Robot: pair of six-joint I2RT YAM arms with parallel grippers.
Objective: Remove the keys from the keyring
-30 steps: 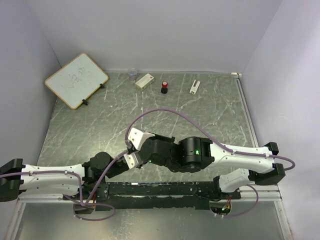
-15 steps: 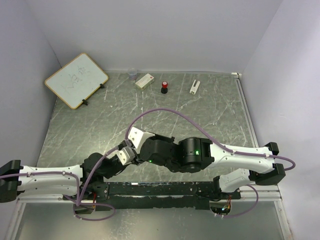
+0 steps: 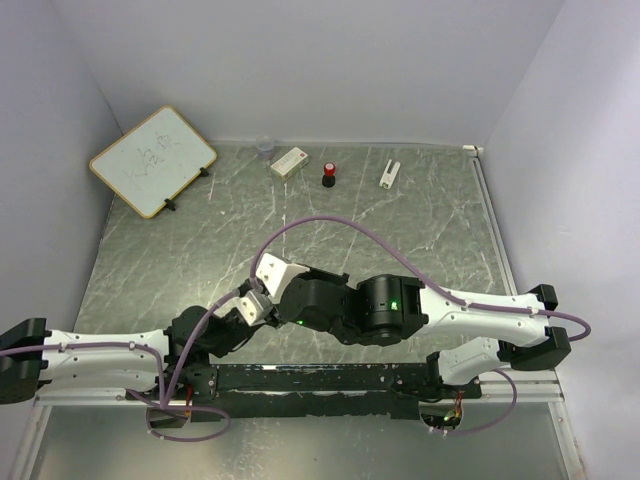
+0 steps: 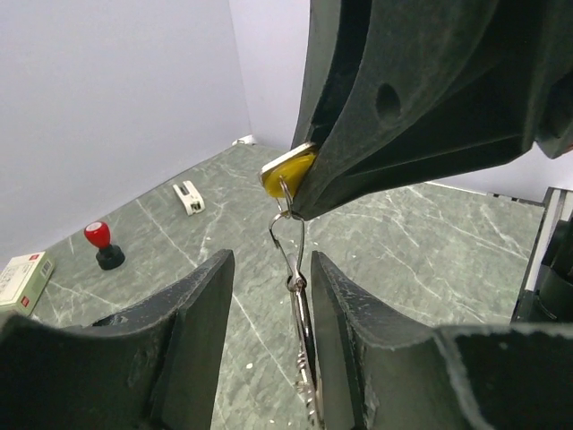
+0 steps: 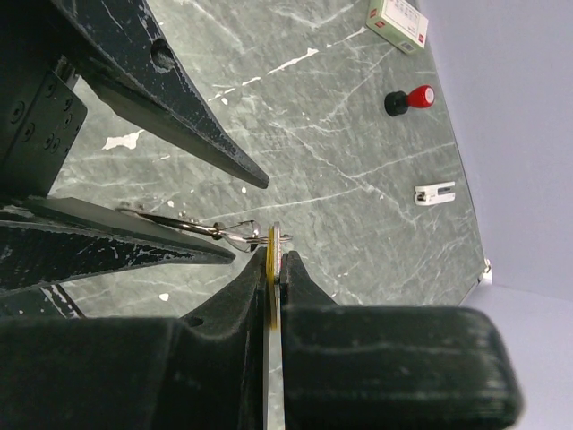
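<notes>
My right gripper point(image 5: 276, 253) is shut on the yellow-orange key point(image 5: 274, 238), holding it edge-on above the table. The thin silvery keyring point(image 5: 175, 219) hangs from that key by a small wire loop. In the left wrist view the key point(image 4: 288, 168) is at the top and the keyring point(image 4: 301, 309) hangs down between my left gripper's point(image 4: 271, 262) open fingers, close against the right finger point(image 4: 345, 349). The left finger point(image 4: 183, 349) stands apart from it. Seen from above, the left gripper point(image 3: 248, 312) and the right gripper point(image 3: 264, 292) meet near the table's middle. The green key is hidden.
A whiteboard point(image 3: 152, 160) leans at the back left. Along the back wall stand a small clear cup point(image 3: 265, 148), a white box point(image 3: 289, 162), a red-capped black knob point(image 3: 328, 175) and a white block point(image 3: 389, 173). A purple cable point(image 3: 330, 222) arcs over the right arm.
My left arm has drawn a little to the left and its gripper has turned upward toward the right gripper. The right arm has stayed in place.
</notes>
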